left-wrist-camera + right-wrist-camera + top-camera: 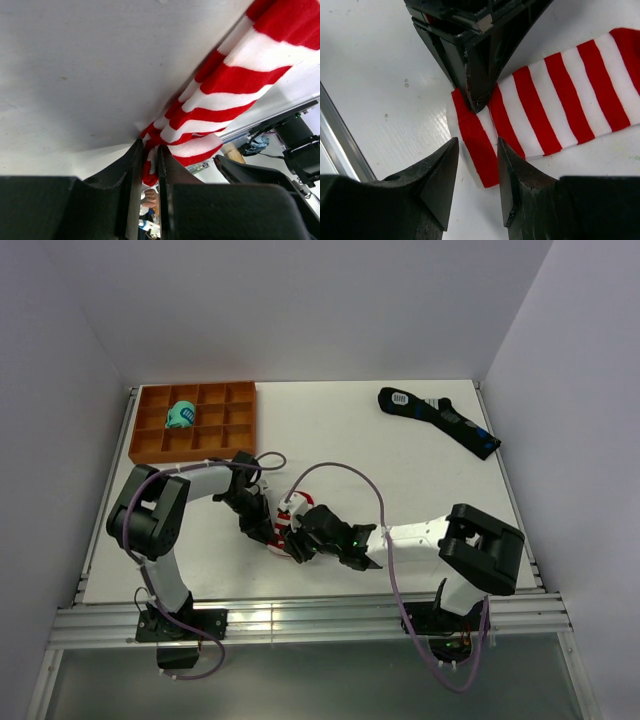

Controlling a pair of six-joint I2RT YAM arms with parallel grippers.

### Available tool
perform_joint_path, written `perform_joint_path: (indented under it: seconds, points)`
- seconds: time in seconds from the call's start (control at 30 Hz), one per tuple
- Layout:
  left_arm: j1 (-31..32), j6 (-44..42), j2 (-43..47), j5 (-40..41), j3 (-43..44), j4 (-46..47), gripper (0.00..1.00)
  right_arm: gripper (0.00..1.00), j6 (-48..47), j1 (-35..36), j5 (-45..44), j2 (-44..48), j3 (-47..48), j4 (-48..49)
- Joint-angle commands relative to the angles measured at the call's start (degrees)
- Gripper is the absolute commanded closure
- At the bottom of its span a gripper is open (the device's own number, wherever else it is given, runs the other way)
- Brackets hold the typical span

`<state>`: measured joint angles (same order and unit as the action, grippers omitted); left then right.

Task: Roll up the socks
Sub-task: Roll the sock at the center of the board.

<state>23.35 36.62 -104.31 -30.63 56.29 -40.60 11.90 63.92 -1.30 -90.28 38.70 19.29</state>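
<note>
The red and white striped socks lie flat on the white table between my two arms, near the front middle. My left gripper is shut on the bunched red end of the socks, which runs out from between its jaws. In the right wrist view the socks lie flat, and the left gripper pinches them by the red end band. My right gripper is open, its jaws either side of that red band, just above the table. It shows close beside the left gripper in the top view.
An orange divided tray stands at the back left with a teal sock bundle in one cell. A long black sock with blue patches lies at the back right. The table's metal front rail runs close below the grippers.
</note>
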Motion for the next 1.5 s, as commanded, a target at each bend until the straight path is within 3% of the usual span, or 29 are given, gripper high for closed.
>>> perform_joint_path:
  seconds: [0.0,1.17,1.47]
  points:
    - [-0.4,-2.7,-2.2,5.2,0.2,-1.4,0.97,0.56,-3.5,1.4,-2.9,-1.6,3.2,-0.5]
    - [-2.2,-4.6,-4.9,3.4,1.4,-1.9,0.97,0.52,-6.2,6.4,-11.4,-8.5,4.9,-1.0]
    - [-2.7,-4.4,-4.1,2.8,0.3,-1.1,0.97,0.60,-1.4,3.4,-5.8,-8.1,3.1,0.2]
